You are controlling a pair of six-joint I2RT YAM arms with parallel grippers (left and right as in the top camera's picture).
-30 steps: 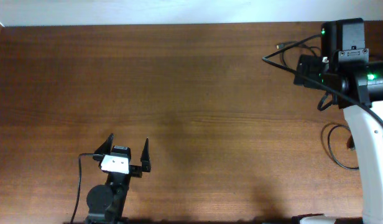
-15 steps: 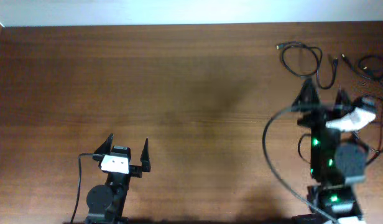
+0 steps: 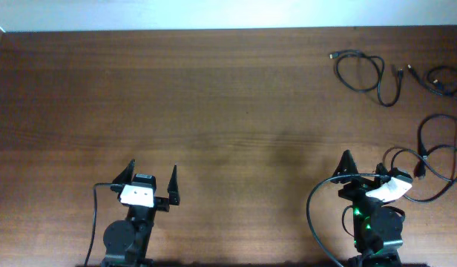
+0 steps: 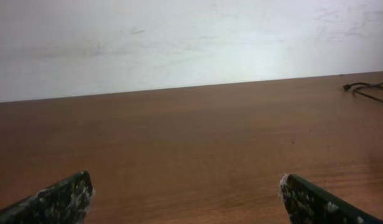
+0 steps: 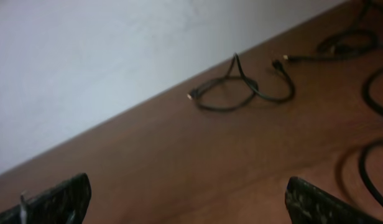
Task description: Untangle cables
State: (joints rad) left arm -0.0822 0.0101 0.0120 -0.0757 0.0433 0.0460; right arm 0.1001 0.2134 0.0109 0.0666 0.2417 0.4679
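Three separate black cables lie at the table's far right in the overhead view: a loop with a plug (image 3: 340, 74), a small coil (image 3: 441, 78), and a larger loop (image 3: 423, 144) nearer the front. The right wrist view shows the first loop (image 5: 217, 108), the coil (image 5: 346, 42) and part of the larger loop (image 5: 364, 167) ahead and to the right. My right gripper (image 3: 366, 166) (image 5: 188, 199) is open and empty, low near the front edge, left of the larger loop. My left gripper (image 3: 153, 169) (image 4: 185, 199) is open and empty at the front left, far from the cables.
The brown wooden table (image 3: 214, 111) ends at a white wall (image 4: 179, 43) at the back. Thicker black arm wires curve beside each arm base, one by the right arm (image 3: 311, 215) and one by the left arm (image 3: 93, 222).
My right arm has swung back from the far right corner to the front edge and come down low, uncovering the cables. The left arm has not moved.
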